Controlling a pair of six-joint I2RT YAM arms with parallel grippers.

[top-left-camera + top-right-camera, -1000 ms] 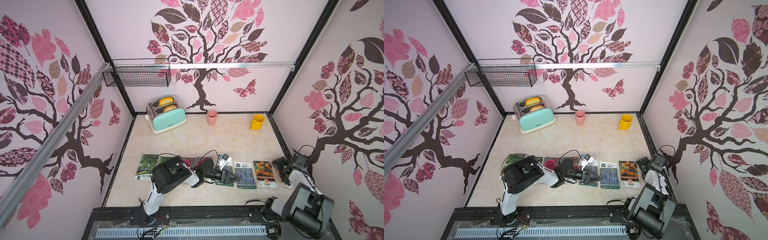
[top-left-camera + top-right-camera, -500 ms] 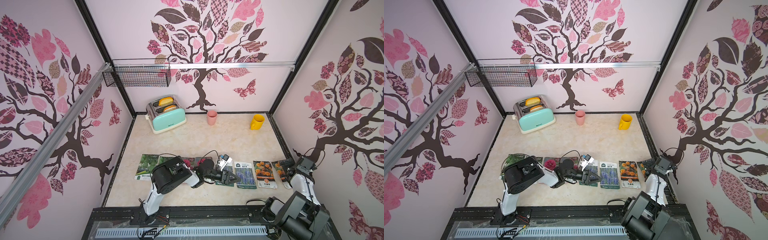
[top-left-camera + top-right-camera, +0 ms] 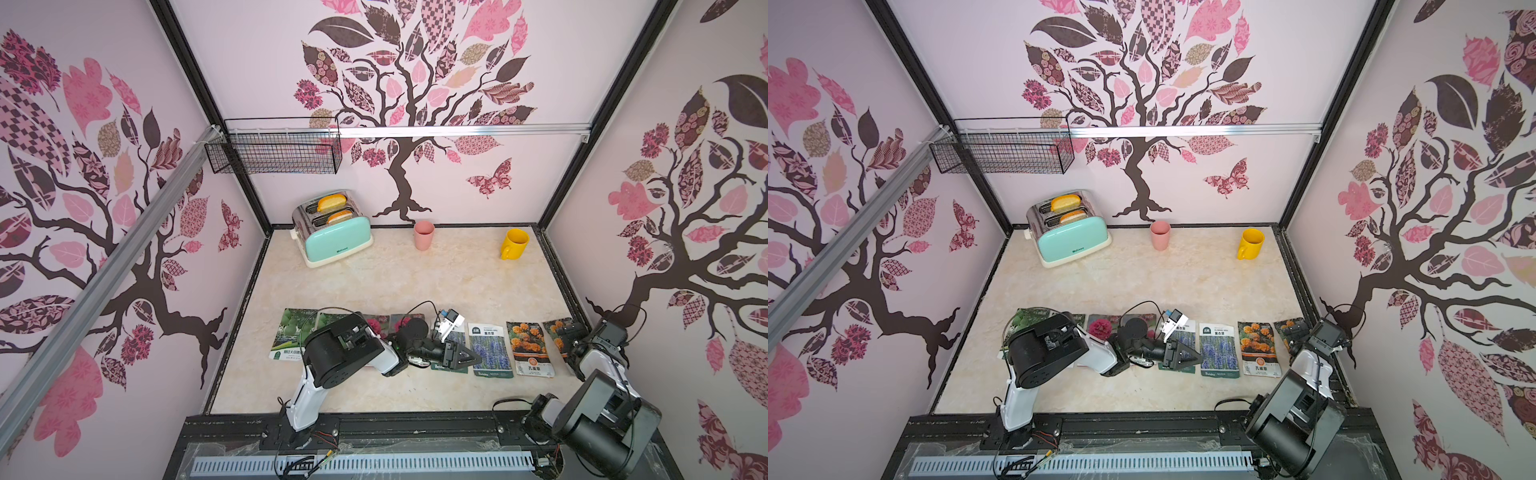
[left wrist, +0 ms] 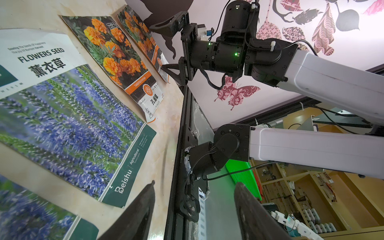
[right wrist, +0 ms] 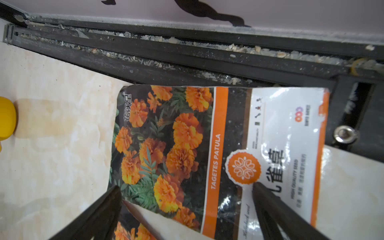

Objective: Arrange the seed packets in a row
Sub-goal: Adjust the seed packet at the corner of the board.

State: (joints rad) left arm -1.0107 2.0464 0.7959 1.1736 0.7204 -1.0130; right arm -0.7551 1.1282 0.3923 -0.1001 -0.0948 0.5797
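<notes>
Pale tabletop (image 3: pixel 415 282) near the front holds the seed packets (image 3: pixel 490 349) in a line: green gourds, pink flowers, purple lavender, then 2 with orange flowers. Left tool (image 4: pixel 195 184) sits low over a lavender packet (image 3: pixel 1187 337), fingers apart, holding nothing. Right tool (image 5: pixel 186 187) is spread wide over the last marigold packet (image 5: pixel 187 135).

I think this is the last fix. That packet looks a bit crooked and needs a gentle slide into line.

Only the right wrist view shows its edge lying on the black rail (image 5: pixel 187 62). In both top views the right arm (image 3: pixel 598 361) hides that.

seed packets (image 3: pixel 490 351), toaster (image 3: pixel 337 245) on tabletop (image 3: pixel 415 286)
</notes>
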